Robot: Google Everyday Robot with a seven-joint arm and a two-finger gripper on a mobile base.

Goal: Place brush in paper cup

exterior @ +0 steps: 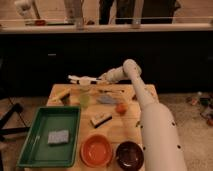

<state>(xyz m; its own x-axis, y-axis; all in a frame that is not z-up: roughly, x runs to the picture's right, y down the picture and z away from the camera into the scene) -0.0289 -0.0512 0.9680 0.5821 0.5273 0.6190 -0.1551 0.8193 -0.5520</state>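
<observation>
We work over the wooden surface (121,129), where the green tray (50,109) fills the near left. At the far edge the gripper (103,77), fingers opening on one end of the brush (77,78), releases it level, jutting left above the paper cup (85,86), which stands just behind the pale green tumbler (85,100). We judge the fingers need to open clear of the brush before moving away, lest its long handle topple the light cup.

No text, label, brand or number is legible on any object. The gripper (98,78) is above the far edge of the table (126,128).
</observation>
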